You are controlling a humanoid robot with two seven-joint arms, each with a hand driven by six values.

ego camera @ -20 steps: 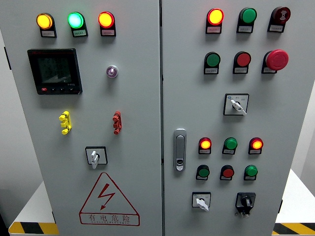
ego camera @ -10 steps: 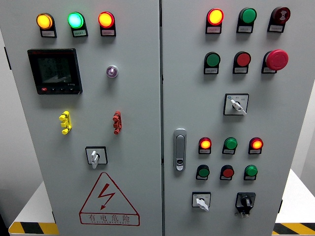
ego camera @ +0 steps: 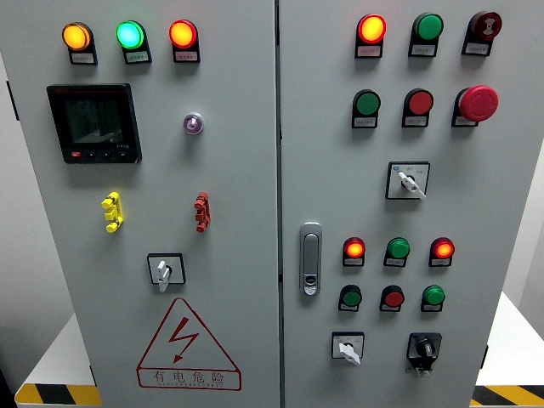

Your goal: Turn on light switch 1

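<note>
A grey electrical cabinet with two doors fills the head view. The left door carries lit yellow, green and red lamps, a black meter display, a small round button, a yellow toggle, a red toggle and a rotary switch. The right door has lamps, push buttons, a red emergency stop, three rotary switches and a door handle. I cannot tell which control is light switch 1. Neither hand shows.
A red triangular electricity warning sign sits low on the left door. White floor or platform edges with yellow-black hazard stripes flank the cabinet's base on both sides.
</note>
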